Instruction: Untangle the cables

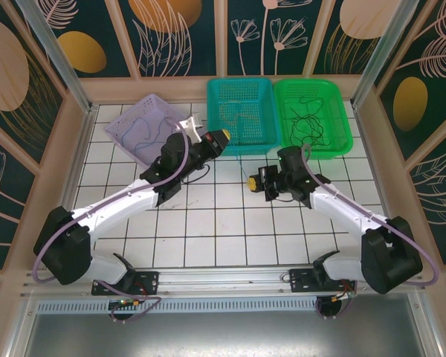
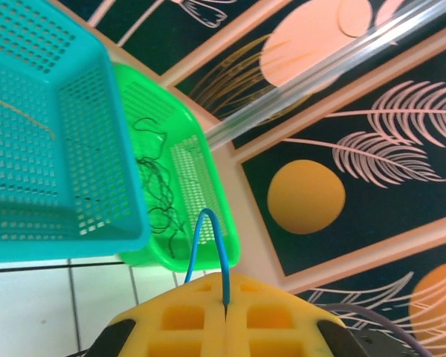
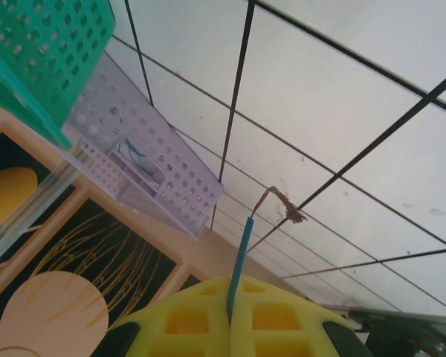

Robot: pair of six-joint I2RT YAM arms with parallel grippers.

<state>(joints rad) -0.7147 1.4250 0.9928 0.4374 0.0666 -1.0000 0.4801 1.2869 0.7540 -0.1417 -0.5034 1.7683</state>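
From the top, three baskets stand in a row at the far side of the table point(image 1: 208, 223): lilac basket point(image 1: 128, 112), teal basket point(image 1: 241, 82), green basket point(image 1: 312, 152). The cables are divided among them: a black tangle point(image 1: 306, 126) in the green one, a pale wire point(image 1: 238, 115) in the teal one, and a blue wire point(image 1: 145, 132) in the lilac one. The left pincer point(image 1: 223, 140) is at the near left corner of the teal basket. The right pincer point(image 1: 251, 182) is above the tiles, in front of the right half of the teal basket. From here I cannot tell if they hold something, because the wires are too thin.

The left wrist view gives the answer for the left side. The left pincer point(image 2: 227, 305) is closed, and its yellow fingers point(image 2: 186, 320) pinch a blue wire point(image 2: 208, 212) that rises from the seam in a narrow loop. Behind the loop is the green basket point(image 2: 208, 186) with the black tangle point(image 2: 160, 186), well apart from the fingers. The teal basket point(image 2: 126, 186) is at the left.

In the right wrist view, the right pincer point(image 3: 230, 314) is also closed, on a blue-green wire point(image 3: 240, 262). The wire stands straight out and ends in a bare, bent copper tip point(image 3: 279, 197) over the tiles. The lilac basket point(image 3: 171, 186) is beyond it, with a wire inside that shows through the holes.
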